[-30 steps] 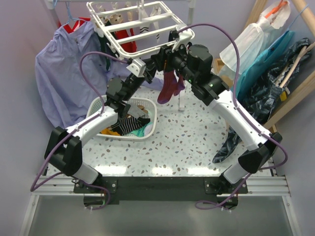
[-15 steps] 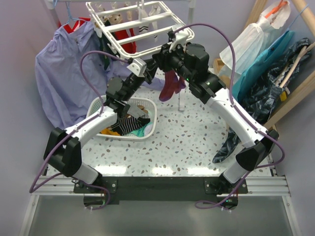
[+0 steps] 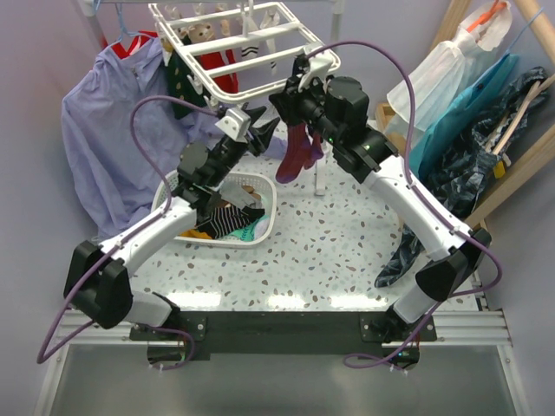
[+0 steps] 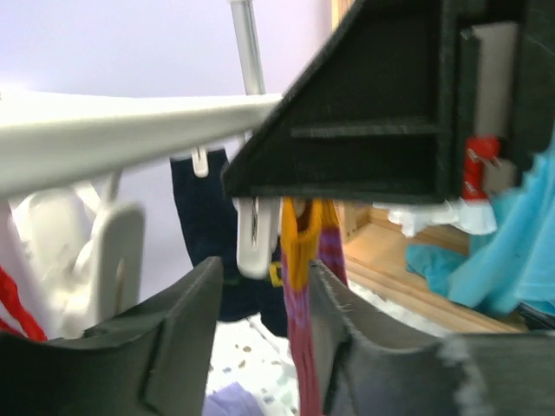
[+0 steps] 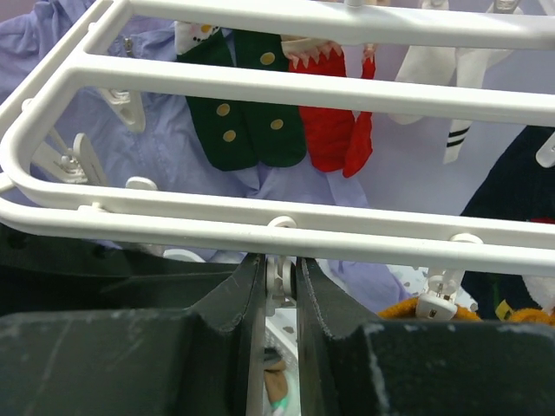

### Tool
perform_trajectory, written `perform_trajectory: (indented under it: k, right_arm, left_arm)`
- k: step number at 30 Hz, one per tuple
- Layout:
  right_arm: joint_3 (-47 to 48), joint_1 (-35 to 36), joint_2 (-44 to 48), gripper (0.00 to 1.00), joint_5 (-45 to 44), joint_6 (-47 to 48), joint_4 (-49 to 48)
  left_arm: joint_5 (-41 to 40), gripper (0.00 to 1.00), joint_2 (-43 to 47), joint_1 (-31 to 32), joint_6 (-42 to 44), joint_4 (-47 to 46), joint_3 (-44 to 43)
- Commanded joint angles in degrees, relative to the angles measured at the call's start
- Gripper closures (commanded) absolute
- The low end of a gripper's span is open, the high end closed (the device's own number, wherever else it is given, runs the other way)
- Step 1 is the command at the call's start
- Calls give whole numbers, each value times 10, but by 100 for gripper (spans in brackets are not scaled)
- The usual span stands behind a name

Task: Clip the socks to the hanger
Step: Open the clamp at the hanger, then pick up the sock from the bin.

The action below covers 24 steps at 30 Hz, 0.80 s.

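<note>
- A speckled white bench (image 3: 329,251) fills the middle of the top view.
- A white slotted laundry basket (image 3: 264,221) sits on it, left of centre, with mixed socks (image 3: 227,221) heaped inside.
- A dark cloth (image 3: 399,256) droops over the bench's right edge.
- A black rail (image 3: 277,329) runs along its lower edge.

Top view: illumination is bright, diffuse and even. Overhead light produces glare patches along the near edge of the speckled white table (image 3: 286,299). Shadows are soft.

Left wrist view: the white plastic drying hanger (image 4: 113,130) is overexposed and blurred. The dark left gripper (image 4: 264,277) is underexposed and out of focus.

Right wrist view: the hanger bars are sharp and evenly lit. The dark right gripper (image 5: 276,264) and the small white plastic clip (image 5: 279,282) between its fingers are soft.
</note>
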State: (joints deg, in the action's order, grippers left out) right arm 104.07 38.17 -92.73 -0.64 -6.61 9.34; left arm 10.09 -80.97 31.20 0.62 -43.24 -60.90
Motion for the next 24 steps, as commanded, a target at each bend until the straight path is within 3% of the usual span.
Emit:
perform_trajectory:
  k: [1,3,6,7,8,14,17,21,24]
  right_arm:
    - [3,-1,7,91,-7,0,-14]
    - [1,-1,6,91,-7,1,-16]
    - [0,-1,4,91,-4,0,-16]
    - [1,-2,4,91,-4,-1,-16]
    - [0,-1,4,91,-4,-1,-16]
    - [-3,-2,1,94,-1,-2,-12]
    - [-4,-2,0,94,-1,-3,-12]
    - [-3,-1,-3,95,4,-4,-13]
    - [-3,-1,-6,95,4,-6,-12]
  left_arm:
    - [-24,48,70,1,-48,22,53]
    - [-34,44,91,2,-78,61,84]
    - [-68,18,133,1,-135,149,115]
    - [-82,5,152,2,-154,173,122]
    - [-99,0,164,2,-170,195,137]
    - [-217,0,255,0,-314,341,206]
    - [-285,0,269,0,-403,465,203]
    - [-304,1,249,-22,-457,567,193]
    - [-244,1,216,-92,-477,600,191]
